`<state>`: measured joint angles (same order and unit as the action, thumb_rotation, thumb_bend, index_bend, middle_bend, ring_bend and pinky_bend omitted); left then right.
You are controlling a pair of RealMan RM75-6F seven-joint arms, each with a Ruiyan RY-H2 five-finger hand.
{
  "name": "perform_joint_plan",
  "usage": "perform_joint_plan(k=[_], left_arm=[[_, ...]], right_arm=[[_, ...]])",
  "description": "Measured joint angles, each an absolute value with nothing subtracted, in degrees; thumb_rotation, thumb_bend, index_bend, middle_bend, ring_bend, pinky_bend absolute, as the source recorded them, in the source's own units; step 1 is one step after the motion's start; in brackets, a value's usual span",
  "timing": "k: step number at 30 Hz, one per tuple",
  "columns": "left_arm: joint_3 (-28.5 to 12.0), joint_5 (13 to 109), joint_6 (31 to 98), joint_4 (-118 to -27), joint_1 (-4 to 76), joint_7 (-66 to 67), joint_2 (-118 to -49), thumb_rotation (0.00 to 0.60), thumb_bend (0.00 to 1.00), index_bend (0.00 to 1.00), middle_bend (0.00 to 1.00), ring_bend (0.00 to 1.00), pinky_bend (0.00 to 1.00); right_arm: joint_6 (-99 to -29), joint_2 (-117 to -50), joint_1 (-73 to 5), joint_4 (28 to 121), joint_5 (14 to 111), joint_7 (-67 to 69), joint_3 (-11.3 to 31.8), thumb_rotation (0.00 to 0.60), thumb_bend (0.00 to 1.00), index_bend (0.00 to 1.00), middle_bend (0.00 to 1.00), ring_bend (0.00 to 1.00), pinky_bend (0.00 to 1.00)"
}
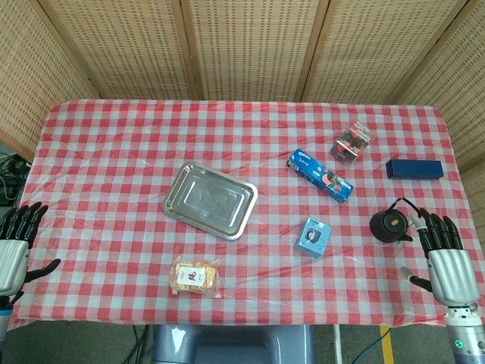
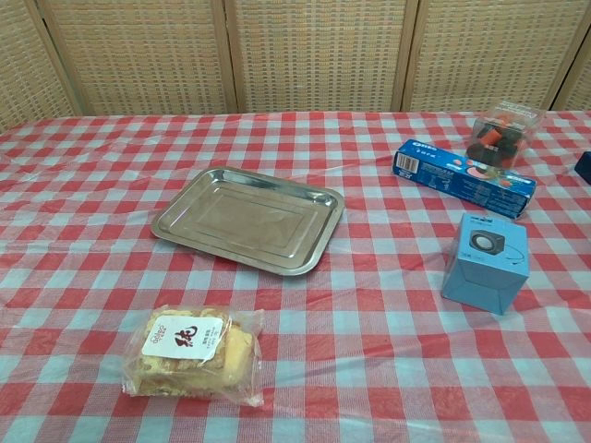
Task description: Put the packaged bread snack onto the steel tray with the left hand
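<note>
My left hand point(image 1: 15, 246) hovered at the surface's point(image 1: 106, 152) nine o'clock edge, fingers point(image 1: 24, 218) spread and holding nothing. The bread snack point(image 1: 195, 276) lay near the front edge, at six o'clock from the steel tray point(image 1: 211, 200) and apart from it. My right hand point(image 1: 447, 262) waited with fingers apart and empty beside a black teapot point(image 1: 390, 224).

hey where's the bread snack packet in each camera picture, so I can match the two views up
Head view: the bread snack packet lies low and left of centre, near the table's front edge.
Chest view: the packet sits at the lower left, large and close to the camera.
Shared landmark: the steel tray lies just beyond the packet in both views, apart from it and a little to its right.
</note>
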<state>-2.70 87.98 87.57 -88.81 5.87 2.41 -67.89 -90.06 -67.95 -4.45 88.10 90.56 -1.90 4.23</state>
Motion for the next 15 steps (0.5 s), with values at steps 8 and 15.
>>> perform_joint_plan(k=[8,15], left_arm=[[-2.74,87.96,87.42,-88.65,6.00,2.56,-68.06,0.600,0.07,0.00,0.00,0.00,0.00],[-2.57,88.59,87.81,-89.26,5.92,2.59,-67.77,0.600,0.07,0.00,0.00,0.00,0.00]], right_arm=[[-90.06,-68.34,-4.47,87.56,90.67,-1.75,4.14,0.600,0.00,0.00,0.00,0.00,0.00],[-91.09,-68.31,-4.10,87.71,91.84,-1.76,3.71,0.600,0.00,0.00,0.00,0.00,0.00]])
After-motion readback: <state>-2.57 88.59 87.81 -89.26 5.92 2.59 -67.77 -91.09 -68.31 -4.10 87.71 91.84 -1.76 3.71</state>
